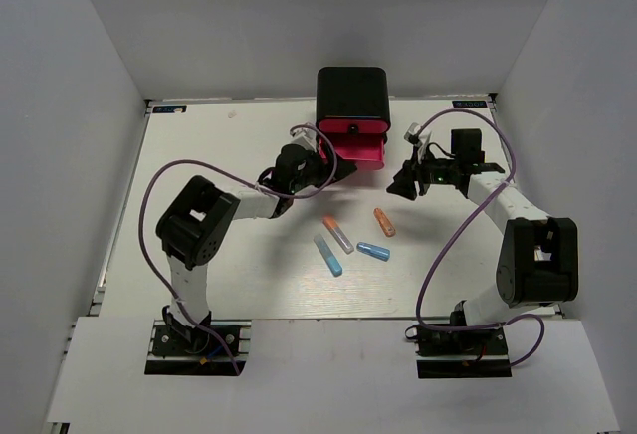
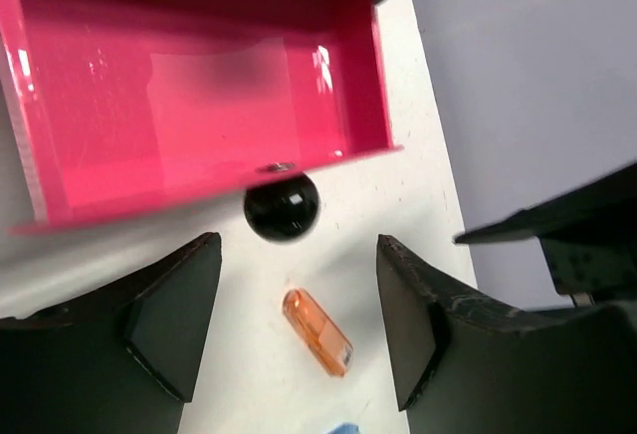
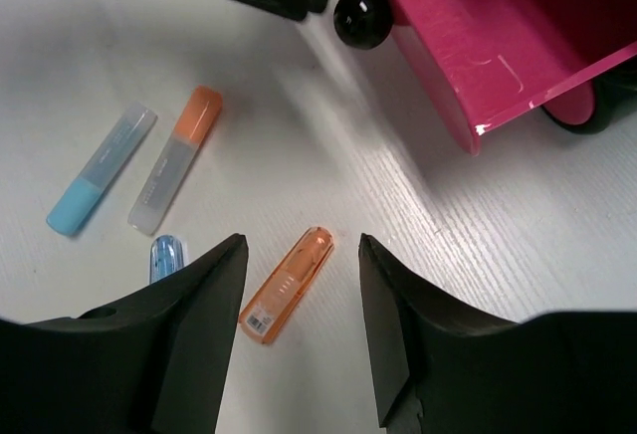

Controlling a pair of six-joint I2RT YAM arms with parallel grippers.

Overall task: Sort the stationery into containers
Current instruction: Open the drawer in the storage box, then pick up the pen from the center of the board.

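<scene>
The black box case (image 1: pixel 351 96) stands at the back with one pink drawer (image 1: pixel 360 151) pulled out and empty (image 2: pixel 199 86). My left gripper (image 1: pixel 326 165) is open just in front of that drawer's black knob (image 2: pixel 282 205), not touching it (image 2: pixel 299 325). My right gripper (image 1: pixel 404 181) is open and empty, hovering above the orange marker (image 3: pixel 287 285), which lies on the table (image 1: pixel 384 221) (image 2: pixel 317 331). The orange-grey marker (image 1: pixel 338 234), light blue marker (image 1: pixel 327 255) and blue marker (image 1: pixel 373 251) lie nearby. No thin pens show.
In the right wrist view the open drawer (image 3: pixel 498 36) and its knob (image 3: pixel 362 16) are at the upper right, the orange-grey (image 3: pixel 176 158), light blue (image 3: pixel 102 168) and blue (image 3: pixel 166 258) markers at the left. White walls enclose the white table (image 1: pixel 229 285).
</scene>
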